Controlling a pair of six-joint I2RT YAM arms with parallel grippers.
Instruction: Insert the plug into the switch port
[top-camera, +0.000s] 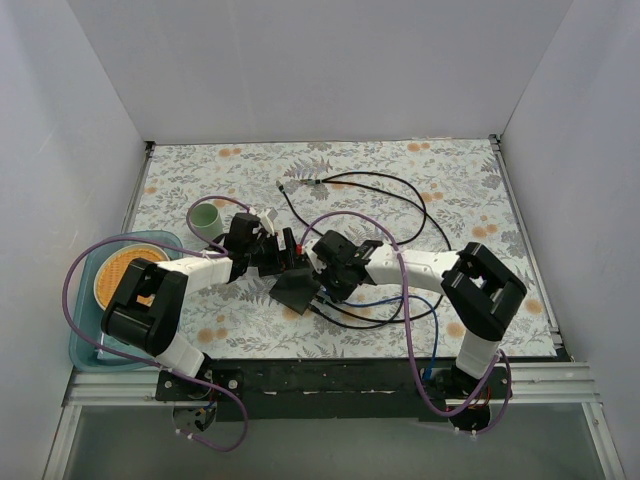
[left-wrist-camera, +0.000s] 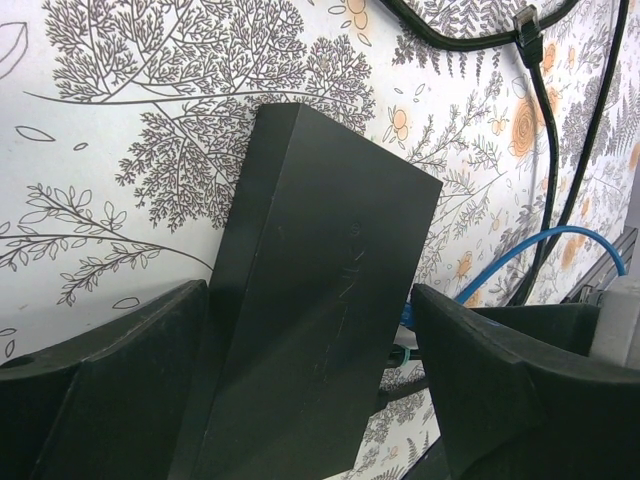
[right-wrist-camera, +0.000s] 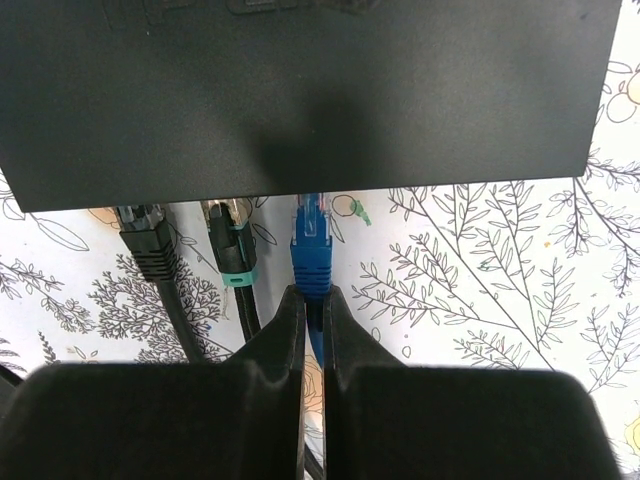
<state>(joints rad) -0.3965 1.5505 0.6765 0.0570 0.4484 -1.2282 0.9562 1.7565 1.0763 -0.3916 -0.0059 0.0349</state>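
The switch port is one of the sockets in the long edge of the flat dark grey box (top-camera: 297, 290); the box also shows in the left wrist view (left-wrist-camera: 320, 300) and the right wrist view (right-wrist-camera: 300, 90). My left gripper (top-camera: 277, 258) straddles the box's width, not yet closed on its edges. My right gripper (top-camera: 328, 272) is shut on the blue cable just behind the blue plug (right-wrist-camera: 312, 250). The plug's tip is at the box's edge, beside a black plug (right-wrist-camera: 145, 235) and a teal-banded black plug (right-wrist-camera: 232, 255) seated in the same edge. How deep the blue plug sits is hidden.
A loose black cable ending in a plug (top-camera: 285, 186) loops over the far table; it also shows in the left wrist view (left-wrist-camera: 527, 25). A green cup (top-camera: 207, 218) stands at the left. A teal tray (top-camera: 85, 340) holds an orange plate. White walls enclose the table.
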